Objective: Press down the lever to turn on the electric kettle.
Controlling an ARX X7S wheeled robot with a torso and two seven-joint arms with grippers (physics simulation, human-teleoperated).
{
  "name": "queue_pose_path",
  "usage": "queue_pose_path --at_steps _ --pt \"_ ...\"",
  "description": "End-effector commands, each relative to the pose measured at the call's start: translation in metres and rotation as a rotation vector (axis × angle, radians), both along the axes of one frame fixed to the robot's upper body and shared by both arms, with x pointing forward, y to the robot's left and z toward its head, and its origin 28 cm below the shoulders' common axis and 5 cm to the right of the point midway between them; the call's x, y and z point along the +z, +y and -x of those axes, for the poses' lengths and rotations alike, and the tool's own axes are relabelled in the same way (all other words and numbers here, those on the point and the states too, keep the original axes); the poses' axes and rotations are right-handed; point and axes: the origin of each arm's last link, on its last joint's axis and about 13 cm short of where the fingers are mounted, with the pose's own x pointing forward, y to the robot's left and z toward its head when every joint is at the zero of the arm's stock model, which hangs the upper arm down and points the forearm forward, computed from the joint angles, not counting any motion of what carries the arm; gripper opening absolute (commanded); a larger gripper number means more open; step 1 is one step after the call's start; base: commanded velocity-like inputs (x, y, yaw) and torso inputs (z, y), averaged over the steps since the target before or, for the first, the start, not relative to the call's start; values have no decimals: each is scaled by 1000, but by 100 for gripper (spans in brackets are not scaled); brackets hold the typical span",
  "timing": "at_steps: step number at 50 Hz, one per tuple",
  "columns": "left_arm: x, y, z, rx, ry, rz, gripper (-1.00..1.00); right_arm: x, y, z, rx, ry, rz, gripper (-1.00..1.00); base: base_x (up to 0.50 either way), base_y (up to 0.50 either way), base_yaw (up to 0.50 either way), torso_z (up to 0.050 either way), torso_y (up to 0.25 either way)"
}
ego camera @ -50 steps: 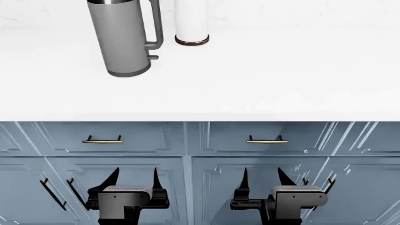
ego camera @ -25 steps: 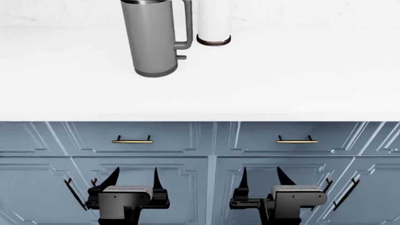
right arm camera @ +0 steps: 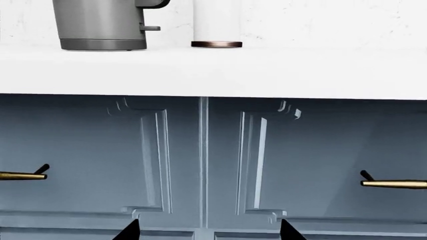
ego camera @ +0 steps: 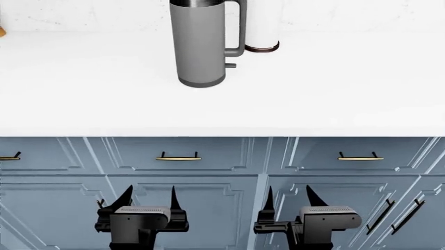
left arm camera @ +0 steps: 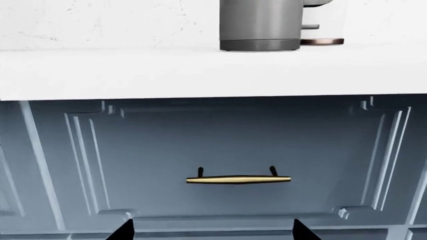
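Observation:
The electric kettle [ego camera: 200, 41], a tall matte grey cylinder with a loop handle on its right, stands on the white counter [ego camera: 313, 94] near the back. Its lever [ego camera: 230, 65] is a small dark tab low on the right side, under the handle. The kettle also shows in the left wrist view [left arm camera: 260, 25] and the right wrist view [right arm camera: 100, 25], where the lever [right arm camera: 149, 28] juts out. My left gripper [ego camera: 148, 197] and right gripper [ego camera: 288, 196] hang open and empty low in front of the blue cabinets, well below the counter.
A white cylinder with a dark brown ring [ego camera: 263, 31] stands just right of the kettle's handle. Blue cabinet drawers with brass handles [ego camera: 178, 158] run under the counter edge. A small orange thing [ego camera: 2, 32] shows at the far left edge.
The view has shifted left, so the kettle and white cylinder now sit further right in the head view. Both grippers stay low and open.

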Motion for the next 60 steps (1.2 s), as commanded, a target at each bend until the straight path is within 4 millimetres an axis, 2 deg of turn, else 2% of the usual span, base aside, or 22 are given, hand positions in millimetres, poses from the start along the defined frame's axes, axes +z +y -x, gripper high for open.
queue_pose_path --at_steps 1,38,40,43,44,46,55,60 --pt "0 -1 0 -9 -13 -9 100 0 0 0 3 -4 6 100 0 0 0 50 0" --pt "1 0 1 7 -38 -20 100 0 -1 -1 5 2 -18 100 0 0 0 47 0" --pt "6 1 2 23 -71 4 100 4 -4 -2 -8 -24 -42 100 0 0 0 0 0" --pt "19 2 2 28 -129 31 100 23 -9 -2 -7 -53 -101 100 0 0 0 0 0" --pt "37 3 1 23 -170 44 100 36 -10 -3 -1 -72 -110 100 0 0 0 0 0" --pt "56 4 0 19 -212 55 100 49 -12 -5 5 -92 -119 100 0 0 0 0 0" --pt "71 5 -2 16 -239 51 100 56 -14 -7 8 -94 -131 100 0 0 0 0 0" --pt "89 7 -2 10 -256 20 100 67 -17 -6 6 -105 -124 100 0 0 0 0 0"
